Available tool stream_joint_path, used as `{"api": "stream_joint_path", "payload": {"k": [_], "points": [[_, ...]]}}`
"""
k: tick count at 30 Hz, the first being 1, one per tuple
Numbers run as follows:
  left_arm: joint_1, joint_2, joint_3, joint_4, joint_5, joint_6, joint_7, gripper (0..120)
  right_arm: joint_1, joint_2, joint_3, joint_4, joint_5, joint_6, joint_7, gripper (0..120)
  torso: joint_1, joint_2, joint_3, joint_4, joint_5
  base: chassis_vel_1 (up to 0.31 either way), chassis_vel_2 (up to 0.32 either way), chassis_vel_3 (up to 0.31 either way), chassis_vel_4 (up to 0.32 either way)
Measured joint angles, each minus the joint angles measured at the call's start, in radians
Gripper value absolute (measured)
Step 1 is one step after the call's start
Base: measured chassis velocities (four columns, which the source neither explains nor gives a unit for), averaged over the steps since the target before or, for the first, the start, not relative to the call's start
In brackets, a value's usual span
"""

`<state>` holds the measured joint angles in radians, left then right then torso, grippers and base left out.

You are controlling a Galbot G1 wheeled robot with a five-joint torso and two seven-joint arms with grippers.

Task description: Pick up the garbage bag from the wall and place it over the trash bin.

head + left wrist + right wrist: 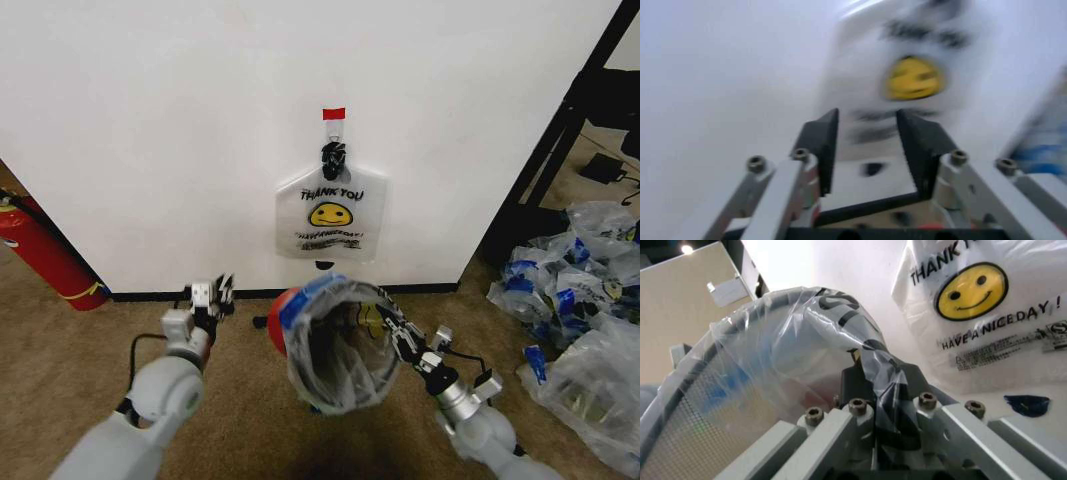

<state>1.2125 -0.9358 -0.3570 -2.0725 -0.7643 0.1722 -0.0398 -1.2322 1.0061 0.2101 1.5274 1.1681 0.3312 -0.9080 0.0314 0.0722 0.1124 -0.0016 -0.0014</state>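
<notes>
The garbage bag [335, 355], thin plastic with a blue patch near its rim, is stretched over the mouth of the trash bin [274, 325], a dark mesh basket with a red base below the wall [150, 120]. My right gripper [397, 330] sits at the bin's right rim, shut on a twisted fold of the bag [873, 365] beside the mesh [687, 430]. My left gripper [214, 293] hovers left of the bin, open and holding nothing [867, 145]. A same-print smiley bag [332, 215] hangs from the hook [333, 152] under a red tape mark [333, 113].
A red fire extinguisher [45, 255] leans against the wall at the far left. A heap of clear plastic bags with blue patches [585, 290] covers the carpet at the right. A black frame [545, 150] stands at the wall's right end.
</notes>
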Motion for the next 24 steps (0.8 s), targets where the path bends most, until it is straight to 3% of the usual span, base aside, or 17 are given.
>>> {"api": "stream_joint_path", "payload": {"k": [4, 7, 11, 15, 24], "points": [[0.032, 0.004, -0.011, -0.031, -0.032, -0.007, 0.138, 56, 0.016, 0.01, -0.002, -0.018, -0.003, 0.013, 0.019, 1, 0.0, 0.0, 0.0, 0.0001, -0.0004, 0.0, 0.0, 0.0, 0.0], [0.065, 0.003, -0.001, -0.039, 0.019, -0.013, 0.29, 71, 0.024, 0.013, -0.004, -0.024, -0.004, 0.024, 0.039, 1, 0.0, 0.0, 0.0, 0.0003, -0.0005, 0.0, 0.0, 0.0, 0.0], [0.065, 0.004, 0.014, -0.019, 0.067, -0.024, 0.36, 84, 0.021, 0.011, -0.004, -0.022, -0.004, 0.025, 0.042, 1, 0.0, 0.0, 0.0, 0.0, -0.0005, 0.0, 0.0, 0.0, 0.0], [0.058, 0.001, 0.025, -0.01, 0.085, -0.023, 0.363, 98, 0.012, 0.012, -0.003, -0.008, -0.004, 0.029, 0.047, 1, 0.0, 0.0, 0.0, 0.0, -0.0005, 0.0, 0.0, 0.0, 0.0], [0.05, -0.006, 0.039, 0.01, 0.142, -0.022, 0.294, 100, 0.004, 0.015, -0.005, 0.021, -0.005, 0.031, 0.052, 1, 0.0, 0.0, 0.0, 0.0, -0.0005, 0.0, 0.0, 0.0, 0.0]]}}
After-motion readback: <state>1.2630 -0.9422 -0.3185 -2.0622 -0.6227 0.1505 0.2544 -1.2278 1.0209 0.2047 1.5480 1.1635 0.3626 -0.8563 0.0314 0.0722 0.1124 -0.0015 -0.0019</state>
